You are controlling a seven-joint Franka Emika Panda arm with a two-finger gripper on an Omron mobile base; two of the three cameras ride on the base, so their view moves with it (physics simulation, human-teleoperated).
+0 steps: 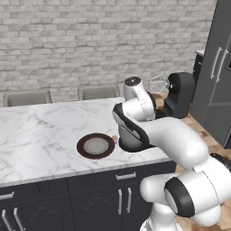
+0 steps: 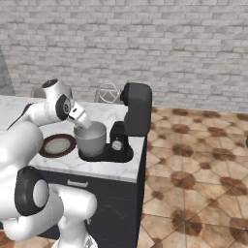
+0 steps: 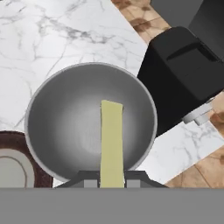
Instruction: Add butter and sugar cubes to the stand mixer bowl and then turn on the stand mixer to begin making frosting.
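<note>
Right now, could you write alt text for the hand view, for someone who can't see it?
A gripper holds a pale yellow butter stick over an empty grey metal stand mixer bowl. The black stand mixer sits beside it on a white marble counter.

Stand mixer bowl [image 3: 65,118] open from above; stand mixer [image 2: 131,121] head tilted back; plate [image 1: 95,146] just beside.
</note>
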